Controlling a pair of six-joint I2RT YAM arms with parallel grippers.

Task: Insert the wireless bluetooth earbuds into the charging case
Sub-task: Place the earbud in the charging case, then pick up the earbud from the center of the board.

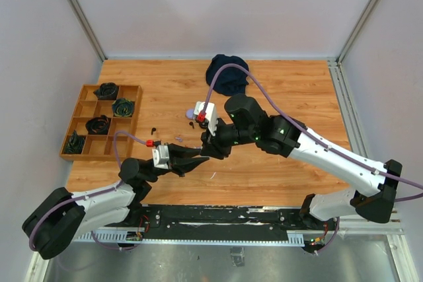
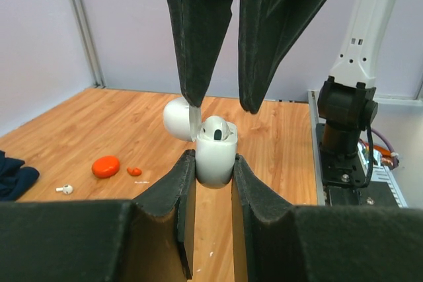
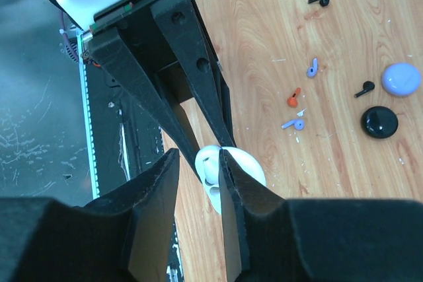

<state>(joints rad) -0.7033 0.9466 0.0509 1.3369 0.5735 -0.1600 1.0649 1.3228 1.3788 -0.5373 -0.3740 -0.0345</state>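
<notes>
My left gripper (image 2: 214, 163) is shut on a white charging case (image 2: 215, 160), held upright with its lid (image 2: 178, 118) flipped open. A white earbud (image 2: 217, 129) sits in the case's top, stem down. My right gripper (image 3: 198, 158) reaches down at a slant to the case. Its jaws stand a little apart around the earbud (image 3: 209, 168), with a gap showing on one side. In the top view both grippers meet mid-table, left (image 1: 200, 156) and right (image 1: 210, 144). Loose earbuds lie on the wood: black (image 3: 318, 0), purple (image 3: 311, 67), orange (image 3: 293, 99), white (image 2: 64, 189).
A lavender round case (image 3: 401, 78) and a black round case (image 3: 379, 122) lie beyond the loose buds, and an orange case (image 2: 106, 166) lies on the wood. A dark cloth (image 1: 227, 74) sits at the back. A wooden compartment tray (image 1: 84, 109) stands at the left.
</notes>
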